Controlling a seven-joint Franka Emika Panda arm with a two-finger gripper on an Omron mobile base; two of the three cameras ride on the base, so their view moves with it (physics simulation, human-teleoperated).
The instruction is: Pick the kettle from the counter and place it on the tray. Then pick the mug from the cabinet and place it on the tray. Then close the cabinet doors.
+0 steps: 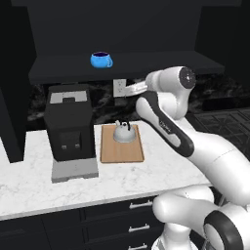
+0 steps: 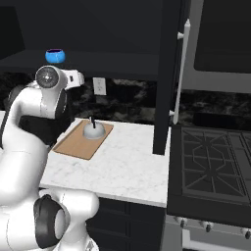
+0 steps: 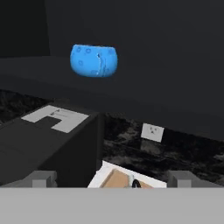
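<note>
- Left base view: the mug (image 1: 101, 59) stood on the shelf of the open cabinet (image 1: 127, 66), up and to the left of the arm's raised wrist. The kettle (image 1: 124, 133) sat on the far half of the tray (image 1: 122, 149), which lay on the counter (image 1: 97, 180) toward its back edge. A black machine (image 1: 69, 122) on a grey base (image 1: 74, 170) stood just left of the tray.
- Right base view: the mug (image 2: 55, 55) rested on the cabinet shelf, above and slightly left of the wrist. The kettle (image 2: 93, 130) sat at the tray's (image 2: 78, 142) far end. A stove (image 2: 211, 166) adjoined the counter's (image 2: 122, 166) right edge; a wall outlet (image 2: 99, 86) was behind.
- Hand view: the gripper (image 3: 112, 178) had its fingers (image 3: 42, 178) spread wide, holding nothing. The mug (image 3: 93, 60) stood ahead, well apart, above the machine (image 3: 48, 144).
</note>
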